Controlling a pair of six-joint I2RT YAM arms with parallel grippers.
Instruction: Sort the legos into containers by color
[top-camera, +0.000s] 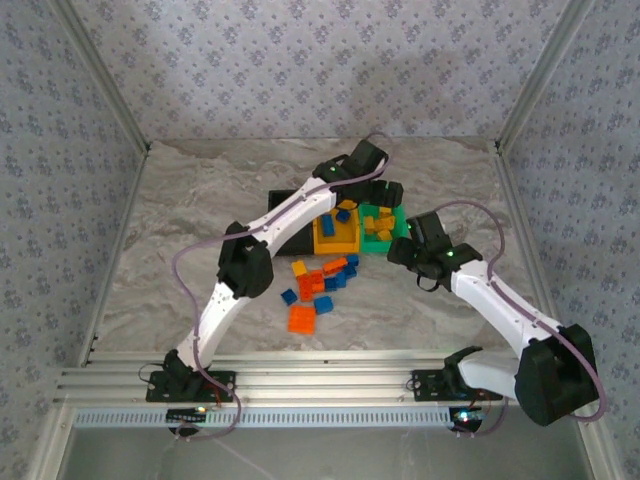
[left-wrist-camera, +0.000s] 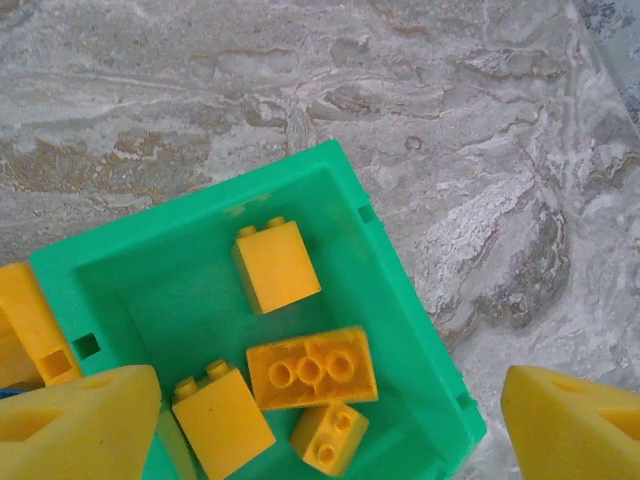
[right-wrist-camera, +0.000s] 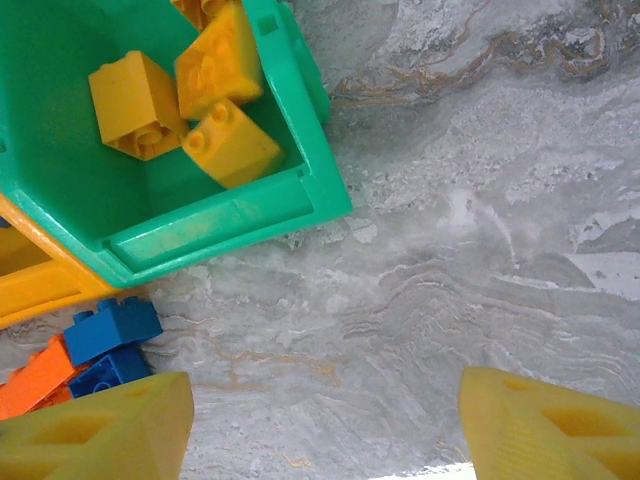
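Three joined containers stand mid-table: a black one (top-camera: 298, 243) partly under my left arm, a yellow-orange one (top-camera: 335, 240) holding blue legos (top-camera: 343, 215), and a green one (top-camera: 388, 228). My left gripper (top-camera: 378, 195) hangs open over the green bin (left-wrist-camera: 400, 300), where several yellow legos (left-wrist-camera: 277, 265) lie; nothing sits between its fingers (left-wrist-camera: 85, 425). My right gripper (right-wrist-camera: 325, 425) is open over bare table, just in front of the green bin (right-wrist-camera: 250, 205). Loose orange-red, blue and yellow legos (top-camera: 320, 280) are heaped in front of the bins.
Blue bricks (right-wrist-camera: 112, 328) and an orange-red one (right-wrist-camera: 35, 375) lie left of my right gripper, against the yellow-orange bin (right-wrist-camera: 40, 285). A larger orange-red brick (top-camera: 301, 319) sits nearest the arms. Patterned walls enclose the table; a metal rail (top-camera: 320, 385) runs along its front.
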